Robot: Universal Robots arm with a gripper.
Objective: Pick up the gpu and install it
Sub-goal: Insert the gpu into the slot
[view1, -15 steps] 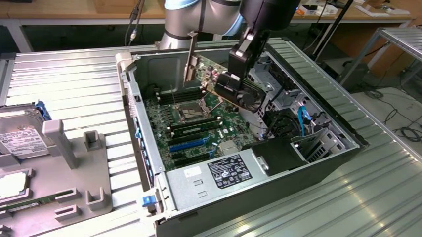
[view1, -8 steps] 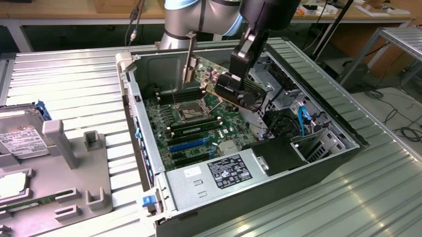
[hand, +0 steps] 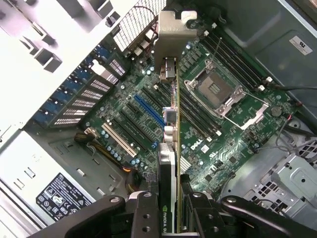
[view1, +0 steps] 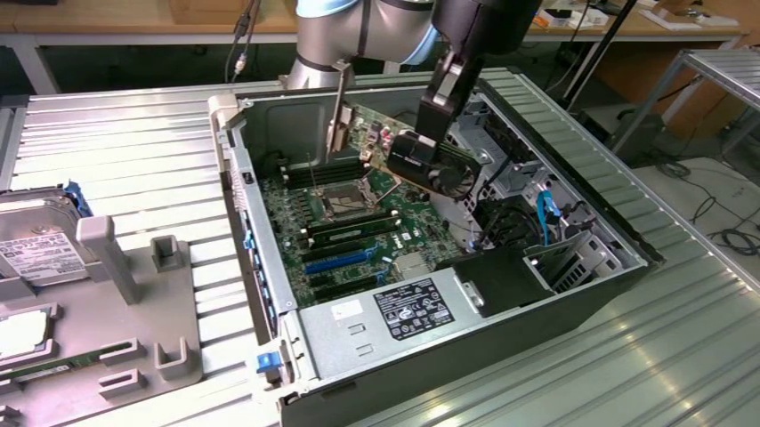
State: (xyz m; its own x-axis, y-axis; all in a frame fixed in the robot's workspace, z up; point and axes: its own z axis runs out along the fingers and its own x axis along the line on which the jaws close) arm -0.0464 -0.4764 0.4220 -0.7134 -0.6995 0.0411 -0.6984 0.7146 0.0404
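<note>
1. The gripper (view1: 418, 153) is clamped narrowly on the gpu (view1: 377, 133). It holds the card on edge in the air above the motherboard (view1: 356, 222), over the open computer case (view1: 594, 178).
2. In the wrist view the gpu (hand: 168, 153) runs edge-on from the gripper (hand: 171, 213) to its silver bracket (hand: 173, 34), which is near the case's perforated rear wall. The card's edge sits just beside the blue slot (hand: 148, 110), not clearly over it.
3. Risk: if the card's edge connector goes down out of line with the slot, it would land on the board and could scrape components.
4. Risk: the bracket could catch on the rear wall's rim and tilt the card in the grip.
5. Risk: the hold is at one end only, so pressing down could make the card pivot or slip.
6. Risk: the CPU socket (hand: 218, 91) lies close beside the card, and sideways drift could strike it.
</note>
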